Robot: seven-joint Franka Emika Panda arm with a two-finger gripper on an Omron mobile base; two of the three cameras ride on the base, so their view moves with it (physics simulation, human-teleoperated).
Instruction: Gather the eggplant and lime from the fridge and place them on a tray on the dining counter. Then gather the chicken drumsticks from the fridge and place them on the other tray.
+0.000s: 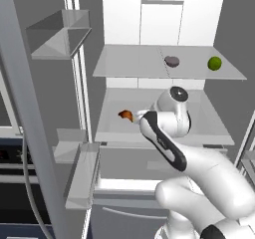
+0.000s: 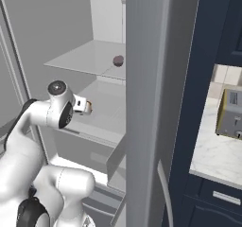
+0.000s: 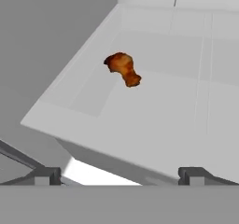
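The gripper stands wide open and holds nothing, its two dark tips spread apart at the front lip of the fridge's middle shelf. Ahead of it lies a chicken drumstick — flat on that shelf, toward the left wall, well apart from the tips. On the shelf above sit the eggplant and, further right, the lime, both untouched.

The main risk I see is order: the task asks for the eggplant and lime first, yet the hand is aimed at the drumstick, so a grasp here could send meat to the wrong tray. A second risk is the approach itself — the shelf above hangs close over the arm's wrist in the left base view, and a careless lift could knock into it. The drumstick also looks narrow at its bone end; closing there might let it pivot or slip out. It lies near the side wall, so one finger could scrape that wall before the jaws straddle the meat.
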